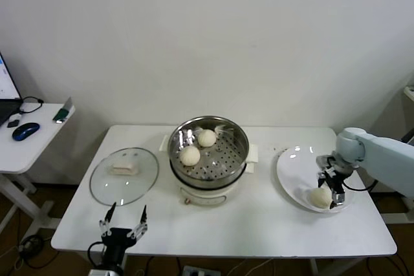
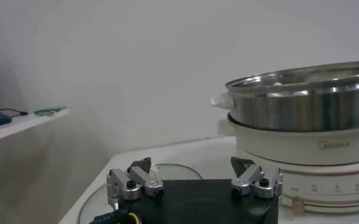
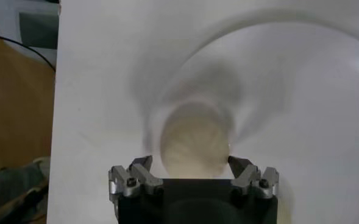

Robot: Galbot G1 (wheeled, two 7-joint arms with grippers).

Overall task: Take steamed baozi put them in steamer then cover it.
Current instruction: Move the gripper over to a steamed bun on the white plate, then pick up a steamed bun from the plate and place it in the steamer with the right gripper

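Observation:
The steamer (image 1: 208,154) stands mid-table with two baozi on its perforated tray, one (image 1: 206,138) behind the other (image 1: 189,155). A third baozi (image 1: 319,197) lies on the white plate (image 1: 294,166) at the right. My right gripper (image 1: 330,189) is down over it, open. In the right wrist view the baozi (image 3: 194,143) sits between the spread fingertips of the right gripper (image 3: 190,163), on the plate (image 3: 301,91). My left gripper (image 1: 123,223) is open and empty at the table's front left edge; it also shows in the left wrist view (image 2: 191,165), with the steamer (image 2: 301,115) beyond.
The round glass lid (image 1: 124,174) with its cream handle (image 1: 125,169) lies flat left of the steamer, just behind the left gripper. A white side table (image 1: 32,137) with a mouse and a laptop stands at the far left. The table's right edge is near the plate.

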